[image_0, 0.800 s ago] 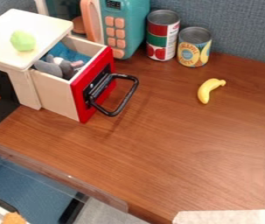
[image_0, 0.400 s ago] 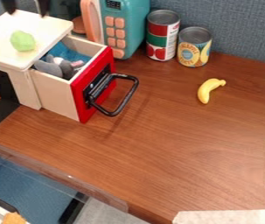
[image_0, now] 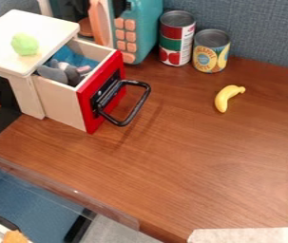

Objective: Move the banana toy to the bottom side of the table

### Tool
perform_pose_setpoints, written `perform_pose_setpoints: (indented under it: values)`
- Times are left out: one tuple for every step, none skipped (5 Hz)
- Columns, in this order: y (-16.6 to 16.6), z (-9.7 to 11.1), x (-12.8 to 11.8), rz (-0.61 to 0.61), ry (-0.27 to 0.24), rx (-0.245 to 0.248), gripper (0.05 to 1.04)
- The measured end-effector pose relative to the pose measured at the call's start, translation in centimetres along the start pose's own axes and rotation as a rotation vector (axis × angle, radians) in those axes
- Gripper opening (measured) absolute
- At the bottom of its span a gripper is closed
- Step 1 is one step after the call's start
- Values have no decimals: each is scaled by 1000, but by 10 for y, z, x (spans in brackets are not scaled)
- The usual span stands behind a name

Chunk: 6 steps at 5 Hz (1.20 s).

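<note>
The banana toy (image_0: 223,98) is seen on the table (image_0: 177,161), to the right of the drawer, its long axis slanted toward upper right; the gripper's opening cannot be judged.

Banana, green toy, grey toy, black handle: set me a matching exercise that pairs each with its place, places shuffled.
Things
1. banana
2. green toy
3. grey toy
4. black handle

Places
A. inside the open drawer
B. on the red front of the drawer
C. on the wooden tabletop
D. on top of the box

Pairs: 1-C, 2-D, 3-A, 4-B
</note>
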<state>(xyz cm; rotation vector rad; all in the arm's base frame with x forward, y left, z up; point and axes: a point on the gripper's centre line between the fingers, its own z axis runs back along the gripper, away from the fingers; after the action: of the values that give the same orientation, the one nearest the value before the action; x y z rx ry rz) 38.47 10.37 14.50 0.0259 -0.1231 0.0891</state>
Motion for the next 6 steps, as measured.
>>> perform_pose_setpoints:
  values:
    - [-58, -5, 8, -111, -13, -12, 999]
    - [-109, -40, 8, -184, 30, 12, 999]
    - [-143, -68, 10, -216, 28, 19, 999]
    - [-161, -101, 8, -212, 42, 9, 999]
    - [-172, -121, 13, -180, 17, -34, 999]
    - [-171, -134, 18, -121, -1, -70, 999]
